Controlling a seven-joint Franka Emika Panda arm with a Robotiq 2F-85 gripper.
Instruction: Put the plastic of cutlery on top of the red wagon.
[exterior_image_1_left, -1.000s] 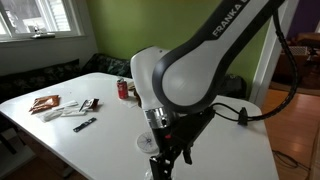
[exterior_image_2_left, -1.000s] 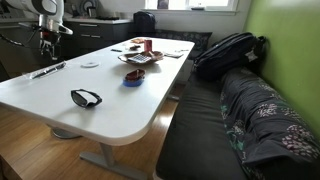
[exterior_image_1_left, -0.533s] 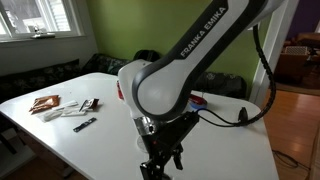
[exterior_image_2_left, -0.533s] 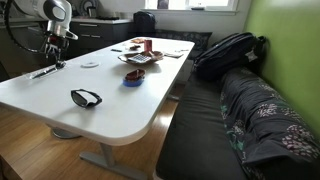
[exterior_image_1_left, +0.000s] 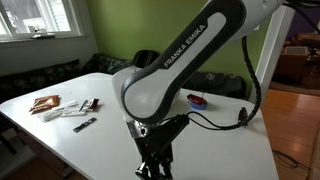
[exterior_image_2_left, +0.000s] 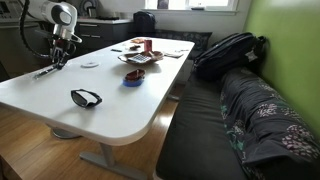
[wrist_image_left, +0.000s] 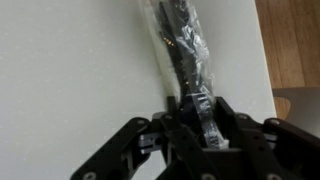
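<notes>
Pinching the near end of the cutlery packet between its fingers (drawn in close, low in the wrist view), the hand hangs over the white table. The packet stretches away toward the top of that frame. Farther back, right of centre in an exterior view, the red wagon stands well apart.
</notes>
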